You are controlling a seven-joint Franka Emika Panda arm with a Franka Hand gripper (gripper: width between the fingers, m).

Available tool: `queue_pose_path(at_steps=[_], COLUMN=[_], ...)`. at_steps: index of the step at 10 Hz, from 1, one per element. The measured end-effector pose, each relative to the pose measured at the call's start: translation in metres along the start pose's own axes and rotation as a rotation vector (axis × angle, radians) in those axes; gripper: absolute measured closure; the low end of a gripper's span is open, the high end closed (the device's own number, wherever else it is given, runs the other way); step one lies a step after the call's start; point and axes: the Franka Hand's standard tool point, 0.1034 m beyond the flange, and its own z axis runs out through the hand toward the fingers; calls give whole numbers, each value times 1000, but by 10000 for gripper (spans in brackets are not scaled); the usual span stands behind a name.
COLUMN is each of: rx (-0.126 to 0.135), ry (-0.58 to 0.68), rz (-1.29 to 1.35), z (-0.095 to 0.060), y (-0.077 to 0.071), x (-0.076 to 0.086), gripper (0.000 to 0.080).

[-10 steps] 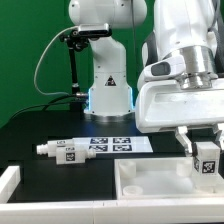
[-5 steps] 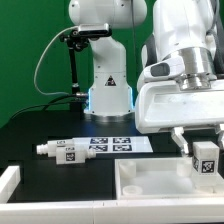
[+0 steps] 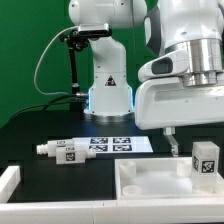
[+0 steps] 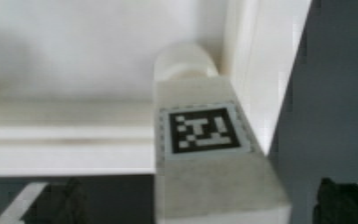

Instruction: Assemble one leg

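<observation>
A white leg [image 3: 205, 158] with a black-and-white tag stands upright at the near right corner of the white tray-shaped part [image 3: 150, 183]. My gripper [image 3: 196, 140] is just above it, jaws open; one dark finger [image 3: 171, 144] hangs free to the leg's left. In the wrist view the leg [image 4: 208, 140] rises from the tray's corner [image 4: 87, 120] between my two dark fingertips [image 4: 34, 205], with a gap on each side. My gripper [image 4: 190, 205] holds nothing. A second leg [image 3: 60, 151] lies on its side on the black table at the exterior view's left.
The marker board [image 3: 113, 144] lies flat in front of the robot base [image 3: 108, 95]. A white part's edge [image 3: 8, 181] shows at the lower left of the exterior view. A black stand with cables [image 3: 72, 60] rises at the back left.
My gripper has opened. The leg stays upright in the tray's corner. The lying leg has not moved.
</observation>
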Motion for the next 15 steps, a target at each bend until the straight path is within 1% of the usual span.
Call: queue_pose_path(at_steps=[1,2,3,5,6,7,8,9,11,13,15], rx=[3,5,4,3,-3,-8,-14,-27,-43,-42,-33], ry=[-102,-147,-144,-143,-143,-143,-136,-98,-71,-65,-76], rz=[19,16,24,41,104,173,248,347,622,966,1250], z=[4,4,4,5,5,5,5,5,6,6,6], y=[-7,-10,-8,-8,-7,-6,-6,-5,-3,-2,-3], x=[-3,-2,0,0,0,0,0,-1,-2,-1,-3], gripper=[151,151,151,409,409,511,511,511,511,511,511])
